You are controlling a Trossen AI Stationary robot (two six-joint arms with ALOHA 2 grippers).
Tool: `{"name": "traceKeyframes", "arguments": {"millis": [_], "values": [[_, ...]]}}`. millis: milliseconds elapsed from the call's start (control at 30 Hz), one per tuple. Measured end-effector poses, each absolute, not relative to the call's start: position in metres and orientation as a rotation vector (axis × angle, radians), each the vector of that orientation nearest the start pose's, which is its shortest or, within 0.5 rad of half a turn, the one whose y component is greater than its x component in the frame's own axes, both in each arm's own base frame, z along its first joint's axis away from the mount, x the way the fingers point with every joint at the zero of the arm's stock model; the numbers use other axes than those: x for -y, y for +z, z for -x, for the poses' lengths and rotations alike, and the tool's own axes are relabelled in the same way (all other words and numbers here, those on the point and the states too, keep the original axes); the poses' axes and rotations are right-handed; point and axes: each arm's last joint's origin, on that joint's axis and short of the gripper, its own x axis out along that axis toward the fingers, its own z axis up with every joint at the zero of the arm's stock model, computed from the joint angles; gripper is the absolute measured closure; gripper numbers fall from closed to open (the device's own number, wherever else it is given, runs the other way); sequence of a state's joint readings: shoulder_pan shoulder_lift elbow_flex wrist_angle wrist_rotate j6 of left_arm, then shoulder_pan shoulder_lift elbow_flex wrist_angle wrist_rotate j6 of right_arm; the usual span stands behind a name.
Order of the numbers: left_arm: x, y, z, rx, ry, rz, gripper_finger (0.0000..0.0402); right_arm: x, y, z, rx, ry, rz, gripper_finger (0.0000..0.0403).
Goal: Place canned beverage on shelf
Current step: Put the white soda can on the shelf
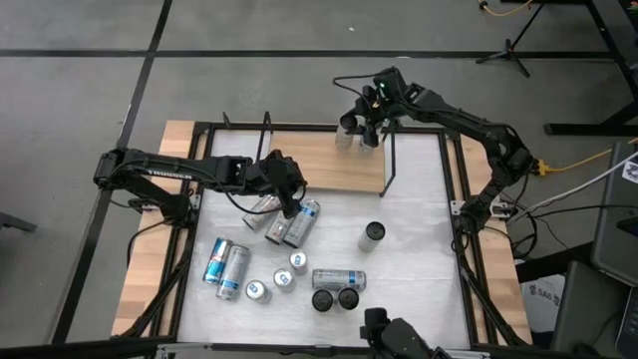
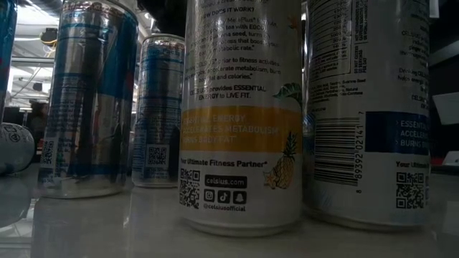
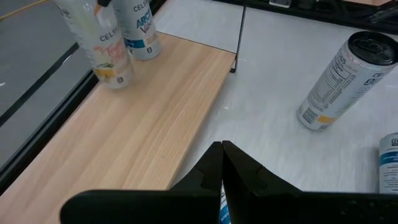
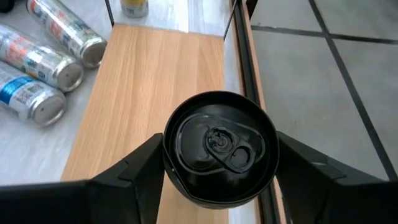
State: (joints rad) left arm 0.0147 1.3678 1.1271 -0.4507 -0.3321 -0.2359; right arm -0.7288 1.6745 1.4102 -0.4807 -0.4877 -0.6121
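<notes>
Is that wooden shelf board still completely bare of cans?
No: two tall pale cans stand upright at one end of the light-brown wooden shelf board, seen from the left wrist view.

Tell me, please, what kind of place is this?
Probably a robotics lab or test workspace, not a shop. Two dark arms work at a white table with many loose drink cans, a small wooden shelf, and a tripod and cables on the grey floor.
</notes>
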Motion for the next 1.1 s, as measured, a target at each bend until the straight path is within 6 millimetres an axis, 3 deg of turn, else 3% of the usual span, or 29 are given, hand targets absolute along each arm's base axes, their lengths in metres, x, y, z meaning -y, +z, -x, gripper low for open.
{"name": "traceKeyframes", "arguments": {"millis": [533, 867, 1100], "values": [[-0.0137, 0.3012, -0.2922, -0.642, 0.411, 0.115, 0.0401, 0.2343, 0.2870, -0.2824, -0.671, -0.044, 0.157, 0.0163], [-0.0137, 0.3012, -0.2922, -0.642, 0.411, 0.115, 0.0401, 0.2353, 0.2872, -0.2821, -0.688, -0.079, 0.171, 0.0103], [-0.0137, 0.3012, -0.2922, -0.642, 0.411, 0.115, 0.0401, 0.2350, 0.2872, -0.2824, -0.689, -0.077, 0.170, 0.0092]]}}
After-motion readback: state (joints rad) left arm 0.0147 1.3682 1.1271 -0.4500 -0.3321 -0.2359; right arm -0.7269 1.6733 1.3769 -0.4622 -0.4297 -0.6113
